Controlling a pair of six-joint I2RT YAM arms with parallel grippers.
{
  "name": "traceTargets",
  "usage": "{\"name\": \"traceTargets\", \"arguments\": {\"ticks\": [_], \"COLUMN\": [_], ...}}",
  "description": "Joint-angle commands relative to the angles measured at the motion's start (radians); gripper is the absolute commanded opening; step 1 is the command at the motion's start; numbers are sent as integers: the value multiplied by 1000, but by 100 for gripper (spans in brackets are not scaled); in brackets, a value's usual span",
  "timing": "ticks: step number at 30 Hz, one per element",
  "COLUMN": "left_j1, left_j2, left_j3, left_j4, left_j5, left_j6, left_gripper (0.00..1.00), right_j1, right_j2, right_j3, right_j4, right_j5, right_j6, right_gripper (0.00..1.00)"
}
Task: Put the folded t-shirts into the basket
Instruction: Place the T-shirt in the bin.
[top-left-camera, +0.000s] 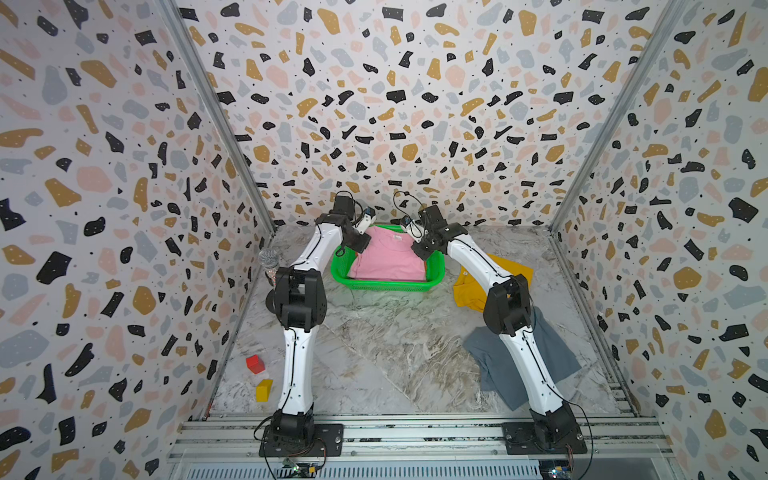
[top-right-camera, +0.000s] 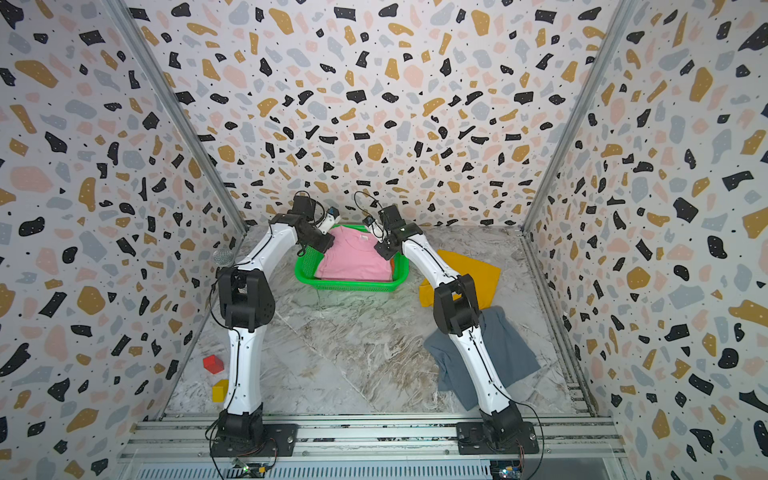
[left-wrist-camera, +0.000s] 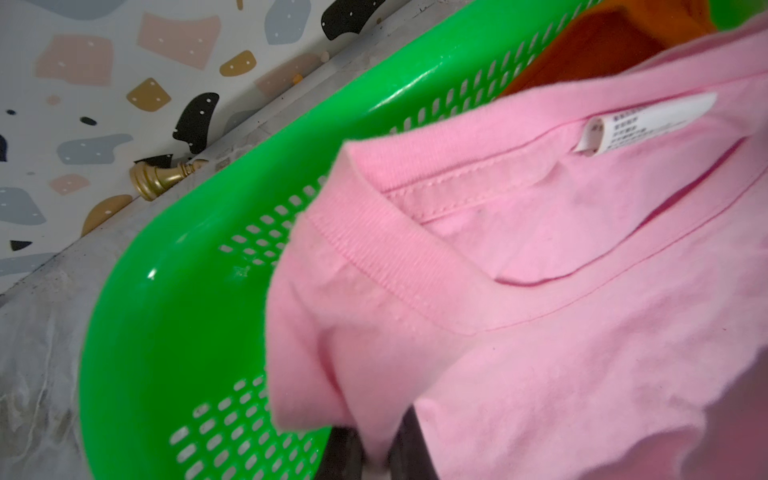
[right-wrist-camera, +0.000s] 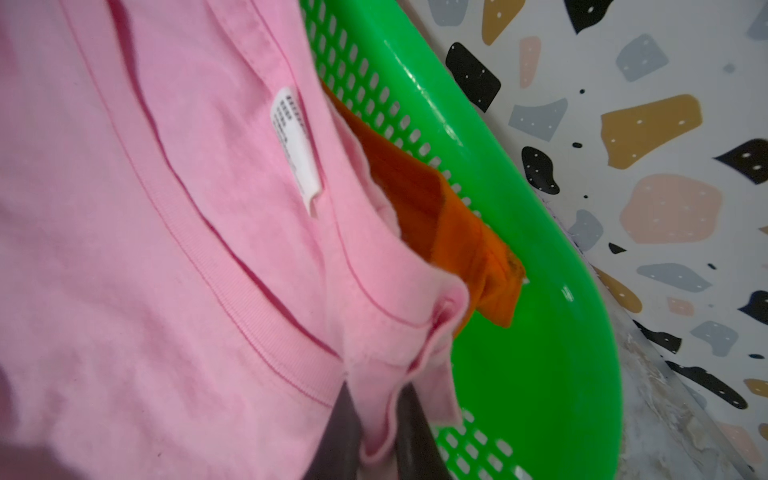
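Observation:
The pink t-shirt (top-left-camera: 386, 257) (top-right-camera: 355, 259) lies in the green basket (top-left-camera: 386, 286) (top-right-camera: 353, 286) at the back of the table, on top of an orange t-shirt (left-wrist-camera: 602, 41) (right-wrist-camera: 415, 187). My left gripper (left-wrist-camera: 378, 457) (top-left-camera: 368, 230) is shut on the pink shirt's far left corner. My right gripper (right-wrist-camera: 382, 449) (top-left-camera: 412, 232) pinches its far right corner by the collar. The mustard yellow t-shirt (top-left-camera: 469, 291) (top-right-camera: 473, 270) lies on the table right of the basket. The slate grey t-shirt (top-left-camera: 486, 365) (top-right-camera: 515, 353) lies nearer the front, partly under my right arm.
A red cube (top-left-camera: 255, 364) and a yellow block (top-left-camera: 264, 390) sit at the front left by the wall. A microphone (top-left-camera: 269, 259) stands beside the left arm's elbow. A gold chess piece (left-wrist-camera: 162, 178) lies behind the basket against the back wall.

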Motion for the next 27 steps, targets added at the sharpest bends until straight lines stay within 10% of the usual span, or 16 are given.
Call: {"name": "traceTargets", "arguments": {"ticks": [1, 11, 27], "left_j1": [5, 5, 5], "left_j2": [28, 20, -245], "left_j3": [31, 66, -137], "left_j4": [26, 26, -64], "left_j5": [-70, -184, -100], "left_j6": [-3, -42, -44], "left_gripper": [21, 49, 63], "right_j1": [-11, -28, -41], "right_j2": [-26, -63, -491], "right_j3": [41, 38, -374], "right_j4": [-8, 12, -33], "right_j5": [74, 150, 6], "right_j6": [-29, -73, -99], "right_gripper": [24, 56, 68]}}
